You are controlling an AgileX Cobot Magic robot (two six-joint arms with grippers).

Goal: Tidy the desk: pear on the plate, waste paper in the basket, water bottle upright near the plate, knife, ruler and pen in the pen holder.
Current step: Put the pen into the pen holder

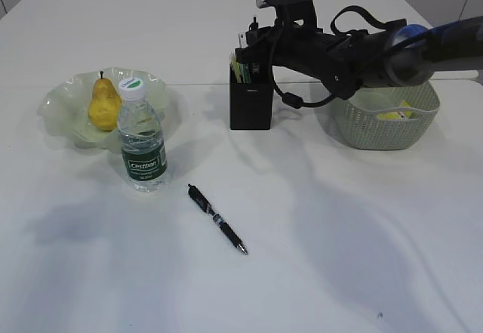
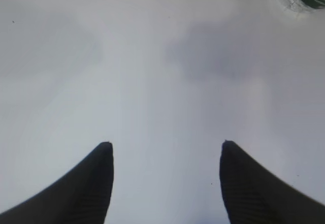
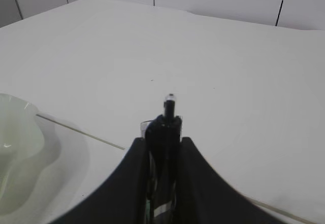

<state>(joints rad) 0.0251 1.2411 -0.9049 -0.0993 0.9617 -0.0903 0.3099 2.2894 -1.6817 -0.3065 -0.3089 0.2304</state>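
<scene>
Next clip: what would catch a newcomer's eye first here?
Most striking is the right arm reaching across from the right, its gripper shut on a dark slim object above the black pen holder at the table's middle. At left, the yellow pear sits in the ruffled green plate, with the water bottle upright just in front. A black pen lies loose on the open table nearer the camera.

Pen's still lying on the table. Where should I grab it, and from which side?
Grip the pen mid-barrel, coming straight down, with the jaws set across its length. It lies flat and diagonal, cap end towards the water bottle, with open table on both sides.
</scene>
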